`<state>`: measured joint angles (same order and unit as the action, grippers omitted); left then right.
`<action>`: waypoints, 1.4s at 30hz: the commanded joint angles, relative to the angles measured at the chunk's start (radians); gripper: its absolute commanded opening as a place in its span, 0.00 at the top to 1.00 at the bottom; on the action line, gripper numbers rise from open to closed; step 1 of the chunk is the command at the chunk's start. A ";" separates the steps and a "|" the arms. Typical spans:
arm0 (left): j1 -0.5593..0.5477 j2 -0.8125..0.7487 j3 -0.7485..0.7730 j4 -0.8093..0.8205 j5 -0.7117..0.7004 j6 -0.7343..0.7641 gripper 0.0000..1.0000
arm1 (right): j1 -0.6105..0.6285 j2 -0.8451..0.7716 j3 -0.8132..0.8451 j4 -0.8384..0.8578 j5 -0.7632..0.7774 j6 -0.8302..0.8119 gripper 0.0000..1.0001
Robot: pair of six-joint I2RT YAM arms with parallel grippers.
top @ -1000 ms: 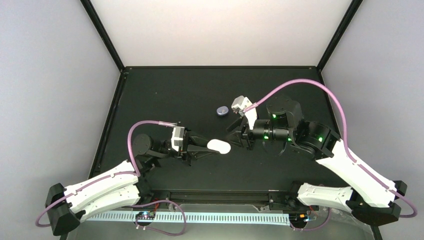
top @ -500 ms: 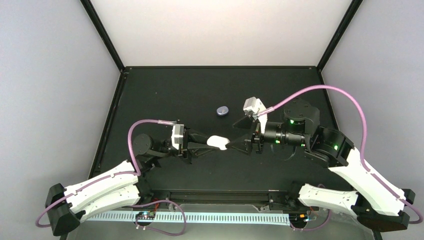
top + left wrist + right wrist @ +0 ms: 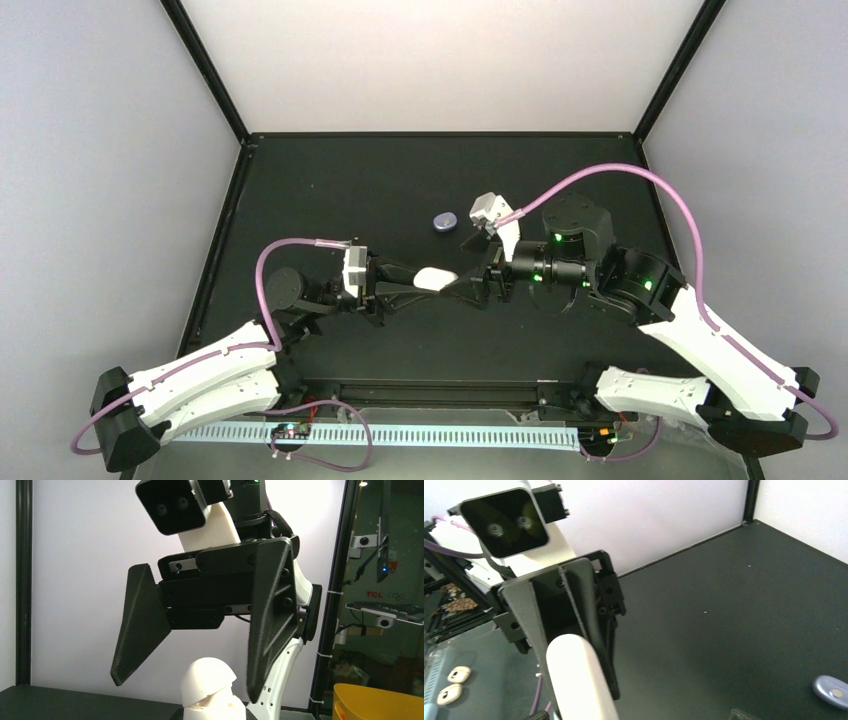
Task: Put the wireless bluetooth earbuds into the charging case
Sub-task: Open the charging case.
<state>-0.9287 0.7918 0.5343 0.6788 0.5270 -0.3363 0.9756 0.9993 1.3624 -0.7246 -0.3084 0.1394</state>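
My left gripper [image 3: 425, 282] is shut on the white charging case [image 3: 436, 279] and holds it above the table's middle. In the left wrist view the case [image 3: 210, 687] stands upright with its domed lid tilted slightly ajar. My right gripper [image 3: 462, 287] is open, its two black fingers [image 3: 140, 625] standing either side of the case top without touching it. The right wrist view shows the case [image 3: 576, 680] close up between the left arm's fingers. A small lilac oval piece with a silver dot [image 3: 444, 221] [image 3: 831, 692], seemingly one of the earbuds, lies on the table behind.
The black table [image 3: 330, 190] has a raised rim and white walls on three sides. Two small white oval pieces [image 3: 454, 684] lie on a pale strip past the table's near edge. Purple cables [image 3: 610, 178] arch over both arms.
The right gripper opened wide, drew back to the right, then came left again so its fingers flank the case. The left gripper kept its hold, shifting the case slightly toward the back.
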 commanded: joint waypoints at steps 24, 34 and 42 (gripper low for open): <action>0.005 -0.050 0.002 0.001 0.088 0.019 0.98 | 0.003 -0.048 0.039 -0.020 0.241 0.054 0.10; 0.005 -0.053 -0.012 -0.047 0.010 0.030 0.98 | 0.003 -0.013 0.193 -0.118 -0.049 -0.055 0.12; 0.005 -0.052 -0.016 -0.073 0.008 0.042 0.98 | 0.012 0.062 0.233 -0.167 -0.151 -0.097 0.36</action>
<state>-0.9234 0.7460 0.5182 0.6159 0.5461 -0.3176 0.9821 1.0409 1.5909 -0.8391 -0.3866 0.0780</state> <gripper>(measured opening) 0.216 0.707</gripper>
